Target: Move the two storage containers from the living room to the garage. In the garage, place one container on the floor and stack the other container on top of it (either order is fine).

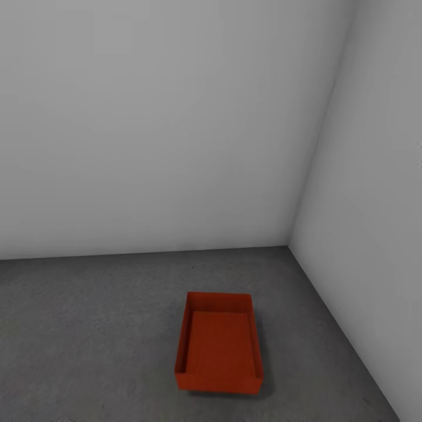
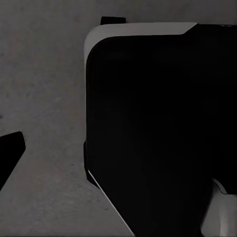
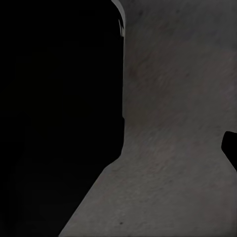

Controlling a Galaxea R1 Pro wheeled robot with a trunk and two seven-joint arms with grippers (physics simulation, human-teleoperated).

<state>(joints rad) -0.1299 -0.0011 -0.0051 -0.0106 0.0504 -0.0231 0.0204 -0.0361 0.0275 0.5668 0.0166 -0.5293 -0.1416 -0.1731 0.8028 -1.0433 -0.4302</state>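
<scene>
Seen from the head camera, one orange-red storage container [image 1: 218, 350], a rectangular open-top plastic bin with low plain walls and a finely ribbed bottom, sits upright and empty on the dark grey, speckled, concrete-like floor [image 1: 88, 328] of the garage, near the corner where two plain white-grey walls [image 1: 164, 129] meet. Each wrist camera looks down at that same rough floor past a large black, rounded robot body [image 2: 158, 128]. Only a dark fingertip edge [image 2: 11, 148] shows in each, so whether the grippers are spread or closed cannot be told.
</scene>
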